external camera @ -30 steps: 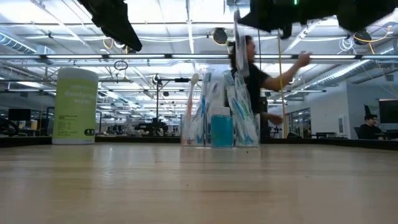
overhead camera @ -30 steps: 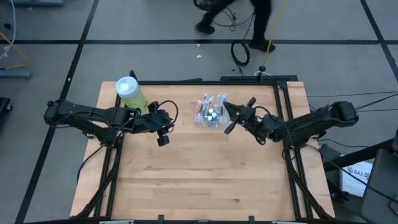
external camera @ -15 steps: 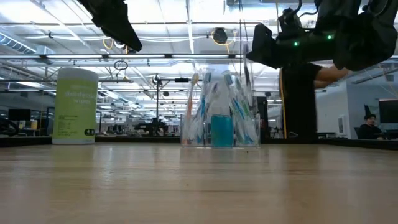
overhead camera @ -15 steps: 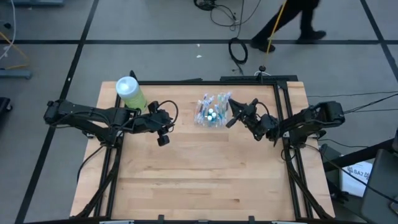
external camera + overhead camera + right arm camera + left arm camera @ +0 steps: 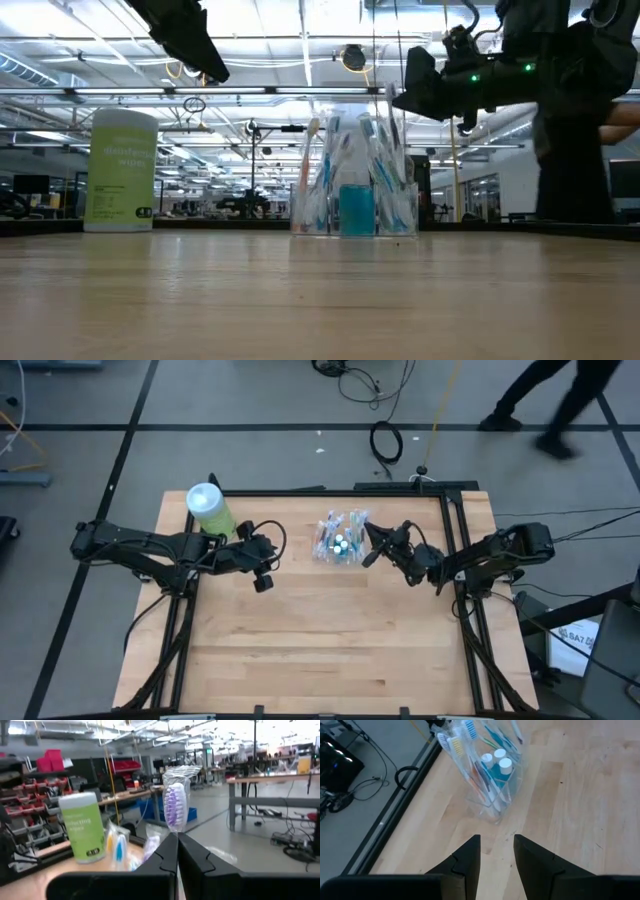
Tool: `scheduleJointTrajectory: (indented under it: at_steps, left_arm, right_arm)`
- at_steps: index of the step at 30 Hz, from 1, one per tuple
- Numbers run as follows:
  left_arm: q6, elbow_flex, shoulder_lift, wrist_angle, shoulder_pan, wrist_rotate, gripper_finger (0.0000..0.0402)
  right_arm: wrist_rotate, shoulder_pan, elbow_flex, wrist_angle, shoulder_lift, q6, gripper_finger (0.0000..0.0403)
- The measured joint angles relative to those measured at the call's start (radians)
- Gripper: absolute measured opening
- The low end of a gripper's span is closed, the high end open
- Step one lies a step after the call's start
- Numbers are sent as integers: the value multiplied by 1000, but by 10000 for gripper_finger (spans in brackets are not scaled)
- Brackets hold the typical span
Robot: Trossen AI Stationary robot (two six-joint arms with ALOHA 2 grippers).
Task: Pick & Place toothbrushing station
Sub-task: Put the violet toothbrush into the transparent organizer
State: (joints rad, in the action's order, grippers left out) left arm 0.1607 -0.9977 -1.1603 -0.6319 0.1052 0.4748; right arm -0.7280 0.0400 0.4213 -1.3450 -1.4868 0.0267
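Looking down from the high view: cup of brushes stands upper centre of the frame, on the table. My right gripper sits just right of it, fingers pinched on a wrapped toothbrush. My left gripper waits left of centre, well apart from the cup. Green bottle stands upper left. A person's legs cross the floor, top right.

Low view: cup upright at centre, brushes and a blue tube inside. Right gripper hangs upper right, above the cup's right side; a slim wrapped brush hangs from it toward the cup. Bottle stands at left. Part of my left arm shows top left.

Left wrist view: my two fingers stand apart, nothing between them. Cup lies ahead, upper centre, three white caps showing among the brushes.

Right wrist view: fingers together, clamped on the purple-bristled toothbrush, its head upright in clear wrap at centre. Bottle at left.
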Motion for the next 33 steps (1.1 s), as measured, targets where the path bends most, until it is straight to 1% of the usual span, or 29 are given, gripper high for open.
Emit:
scheduleJointTrajectory:
  at_steps: [7, 16, 24, 30, 33]
  left_arm:
    - [9, 0, 0, 0, 0, 2, 122]
    - [23, 0, 0, 0, 0, 2, 122]
    - [23, 0, 0, 0, 0, 2, 122]
    - [23, 0, 0, 0, 0, 2, 122]
    - [23, 0, 0, 0, 0, 2, 122]
  right_arm:
    - [-2, 13, 0, 125, 0, 66, 0]
    - [-3, 13, 0, 204, 0, 73, 0]
    - [-3, 13, 2, 360, 0, 178, 0]
    - [75, 13, 2, 375, 0, 156, 1]
    - [78, 13, 2, 380, 0, 140, 10]
